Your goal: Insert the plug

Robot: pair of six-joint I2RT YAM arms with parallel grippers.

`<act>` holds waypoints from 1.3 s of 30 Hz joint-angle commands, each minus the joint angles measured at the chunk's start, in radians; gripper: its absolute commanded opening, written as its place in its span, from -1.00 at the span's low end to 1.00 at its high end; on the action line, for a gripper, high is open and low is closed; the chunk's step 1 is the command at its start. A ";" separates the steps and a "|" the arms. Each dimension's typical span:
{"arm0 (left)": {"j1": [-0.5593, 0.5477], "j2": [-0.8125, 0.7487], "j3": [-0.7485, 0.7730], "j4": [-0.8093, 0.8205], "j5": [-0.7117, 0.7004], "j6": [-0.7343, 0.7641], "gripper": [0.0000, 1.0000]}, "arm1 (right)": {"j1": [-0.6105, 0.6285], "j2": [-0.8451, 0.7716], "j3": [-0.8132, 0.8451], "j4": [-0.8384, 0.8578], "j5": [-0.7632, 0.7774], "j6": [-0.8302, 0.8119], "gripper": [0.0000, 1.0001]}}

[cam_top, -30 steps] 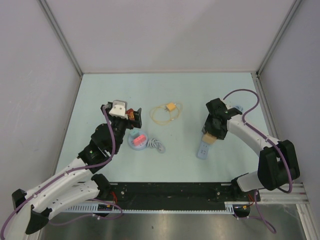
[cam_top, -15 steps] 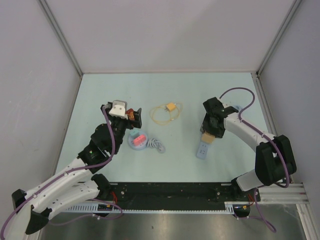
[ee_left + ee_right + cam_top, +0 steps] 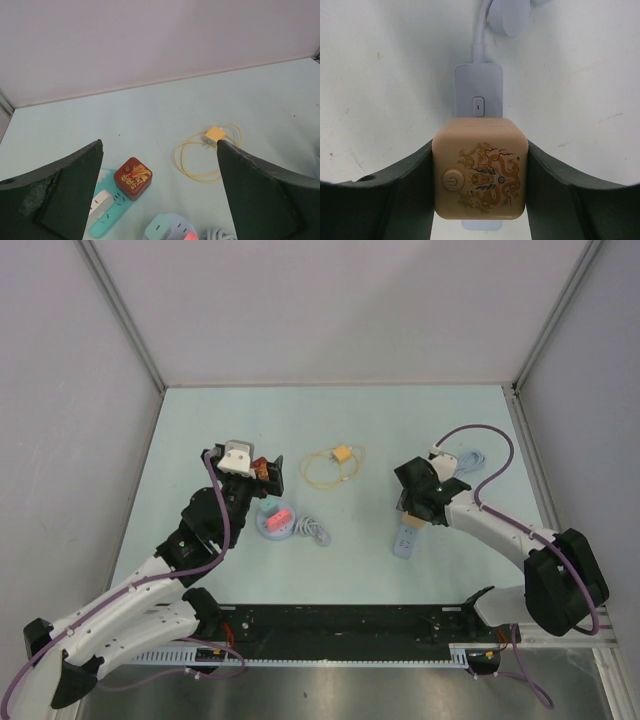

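Tan cube plug [image 3: 480, 165] clamped in right hand [image 3: 480, 176], directly above pale power strip [image 3: 477, 95] on worktop [image 3: 350, 420]. Strip's long axis runs under cube, centred, crosswise to grip. Seated or not: cannot tell. Left hand [image 3: 160, 195] wide, empty, well apart.

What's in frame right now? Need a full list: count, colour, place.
beige cube plug with dragon print: 1, beige, clamped between the right gripper's fingers, over the lilac strip
lilac plastic power strip: 1, pale lilac, right of table centre
red-brown cube plug with gold print: 1, red-brown, on the teal strip
teal power strip: 1, teal, left side
white plug: 1, white, on the teal strip beside the red-brown cube
yellow coiled cable with plug: 1, yellow, far centre
round light-blue base with pink block: 1, centre-left
pale coiled cord: 1, whitish, beside the round base
table: 1, mint green
left gripper: 1, black, open, empty
right gripper: 1, black, shut on the beige cube
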 commanded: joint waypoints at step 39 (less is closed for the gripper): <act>0.004 0.003 -0.007 0.027 0.003 0.004 1.00 | 0.382 0.017 -0.331 0.076 0.206 0.245 -1.00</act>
